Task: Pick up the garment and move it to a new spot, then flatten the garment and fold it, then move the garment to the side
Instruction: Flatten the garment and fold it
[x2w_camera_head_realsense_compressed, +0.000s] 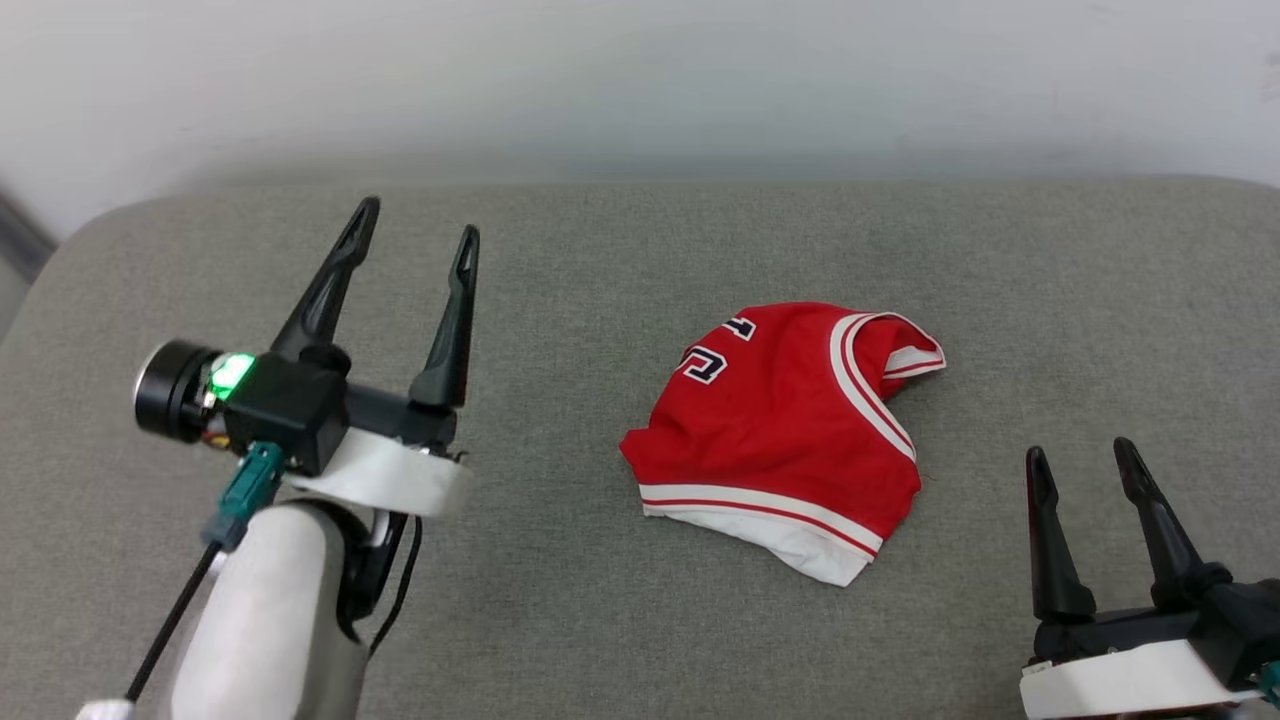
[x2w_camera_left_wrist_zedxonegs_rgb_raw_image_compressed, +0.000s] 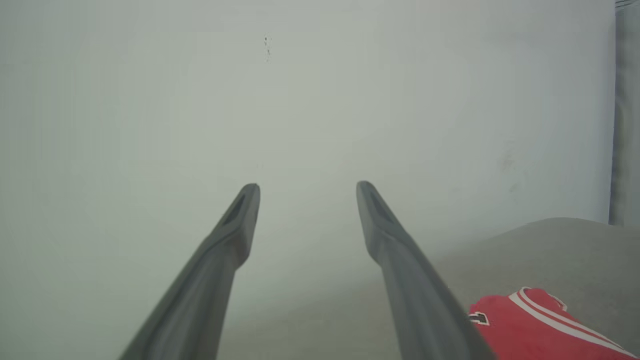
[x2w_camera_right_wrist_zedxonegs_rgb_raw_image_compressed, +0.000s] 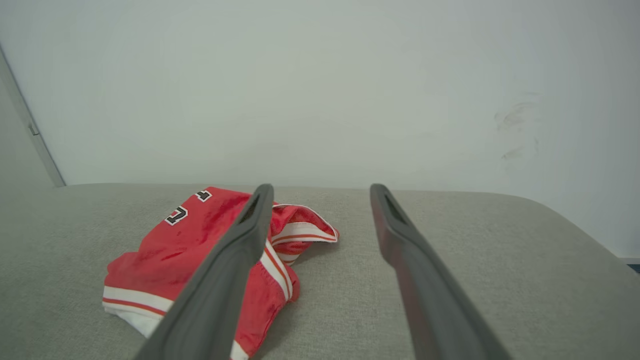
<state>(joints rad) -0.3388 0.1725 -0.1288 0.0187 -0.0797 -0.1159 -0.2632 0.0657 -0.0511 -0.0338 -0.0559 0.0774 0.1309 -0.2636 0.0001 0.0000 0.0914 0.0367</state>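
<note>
Grey woven upholstery covers a broad cushion (x2w_camera_head_realsense_compressed: 600, 620) with rounded far corners, set against a plain white wall (x2w_camera_head_realsense_compressed: 640, 80) that bears a faint scuff (x2w_camera_right_wrist_zedxonegs_rgb_raw_image_compressed: 515, 125).

On the cushion lies the garment (x2w_camera_head_realsense_compressed: 780, 430), a crumpled red heap right of the middle and well back from the near edge. White-and-red striped trim runs along its near side with a white flap below. A striped opening puckers up at its far right corner. Part of a black, white-edged print shows on its far left side, too folded to read. Bare fabric surrounds it on every side, and neither claw touches it.

The left gripper (x2w_camera_head_realsense_compressed: 421, 218) hangs above the left part of the cushion, well apart from the garment, its two dark fingers spread wide with only air between them. A green light (x2w_camera_head_realsense_compressed: 230, 372) glows on its wrist, and a teal plug (x2w_camera_head_realsense_compressed: 250, 490) with a black cable (x2w_camera_head_realsense_compressed: 170, 620) runs down the pale forearm. In its own view the left gripper (x2w_camera_left_wrist_zedxonegs_rgb_raw_image_compressed: 307, 186) points at the wall, with the garment (x2w_camera_left_wrist_zedxonegs_rgb_raw_image_compressed: 530, 325) low at the right.

The right gripper (x2w_camera_head_realsense_compressed: 1079, 450) sits by the near right corner, near the garment's right side, fingers also spread wide and empty. In its wrist view the right gripper (x2w_camera_right_wrist_zedxonegs_rgb_raw_image_compressed: 321, 187) faces the far edge, and one finger crosses in front of the garment (x2w_camera_right_wrist_zedxonegs_rgb_raw_image_compressed: 165, 260), hiding a strip of it.
</note>
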